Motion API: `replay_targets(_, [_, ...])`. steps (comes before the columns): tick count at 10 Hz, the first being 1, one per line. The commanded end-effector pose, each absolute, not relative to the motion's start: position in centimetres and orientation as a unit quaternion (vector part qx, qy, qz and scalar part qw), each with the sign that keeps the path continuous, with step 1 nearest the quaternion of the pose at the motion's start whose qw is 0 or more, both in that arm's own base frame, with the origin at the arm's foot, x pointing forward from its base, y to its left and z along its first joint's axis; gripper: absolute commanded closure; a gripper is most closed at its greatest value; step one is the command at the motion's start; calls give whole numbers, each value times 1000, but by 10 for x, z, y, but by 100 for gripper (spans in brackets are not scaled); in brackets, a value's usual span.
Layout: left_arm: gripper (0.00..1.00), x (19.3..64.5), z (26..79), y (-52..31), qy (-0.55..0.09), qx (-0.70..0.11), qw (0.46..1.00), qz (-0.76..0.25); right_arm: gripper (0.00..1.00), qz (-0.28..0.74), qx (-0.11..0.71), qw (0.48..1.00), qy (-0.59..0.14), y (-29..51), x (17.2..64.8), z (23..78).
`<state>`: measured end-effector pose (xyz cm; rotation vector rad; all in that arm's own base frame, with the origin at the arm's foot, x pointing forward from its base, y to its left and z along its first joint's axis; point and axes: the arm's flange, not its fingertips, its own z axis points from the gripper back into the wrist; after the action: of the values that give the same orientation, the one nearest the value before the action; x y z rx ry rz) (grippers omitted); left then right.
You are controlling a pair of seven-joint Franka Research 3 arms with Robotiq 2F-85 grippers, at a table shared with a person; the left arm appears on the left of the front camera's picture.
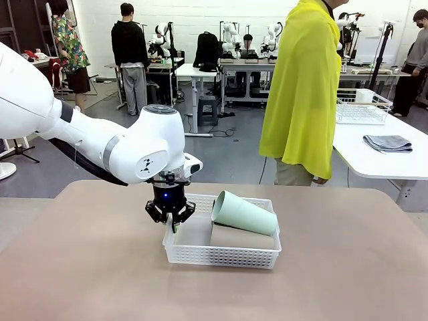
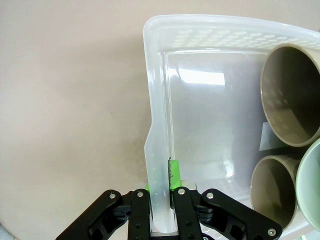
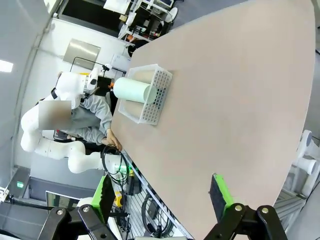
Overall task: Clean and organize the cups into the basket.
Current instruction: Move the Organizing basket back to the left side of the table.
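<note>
1. Cups lie on their sides in the basket point(image 1: 200, 254), which sits on the table point(image 1: 80, 267) near its middle.
2. From the front, the mint cup point(image 1: 244, 212) rests on top, tilted, its long axis running roughly along the basket's length; its open mouth faces the left gripper point(image 1: 171, 215) and its narrow base points the other way.
3. Beneath it a taupe cup point(image 1: 241, 237) lies flat, long axis likewise along the basket.
4. In the left wrist view two taupe cups point(image 2: 292, 95) show their open mouths side by side, facing the basket's near end wall.
5. That left gripper is clenched on the basket's end wall, one green pad point(image 2: 174, 173) inside and the other outside.
6. Over the table, well apart from the basket, the right gripper point(image 3: 162, 192) hangs with its jaws spread wide, grasping nothing.
</note>
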<state>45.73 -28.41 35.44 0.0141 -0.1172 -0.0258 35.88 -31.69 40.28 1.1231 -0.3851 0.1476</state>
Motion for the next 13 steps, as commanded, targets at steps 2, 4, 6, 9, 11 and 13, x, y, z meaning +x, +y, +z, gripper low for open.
replay_targets(2, [100,457,356,-285,-60,9,998,-14,0,76,533,823,-181,-313,361,403])
replay_targets(4, [100,457,356,-285,-60,9,998,-14,0,76,533,823,-181,-313,361,403])
replay_targets(6, [100,457,356,-285,-60,9,998,-14,0,76,533,823,-181,-313,361,403])
replay_targets(9, [94,459,369,-268,-70,25,997,-22,0,76,533,823,-181,-313,361,403])
replay_targets(11, [94,461,382,-256,-79,44,996,-17,0,76,533,823,-181,-313,361,403])
replay_targets(13, [94,464,389,-242,-76,68,995,-7,0,76,533,823,-181,-313,361,403])
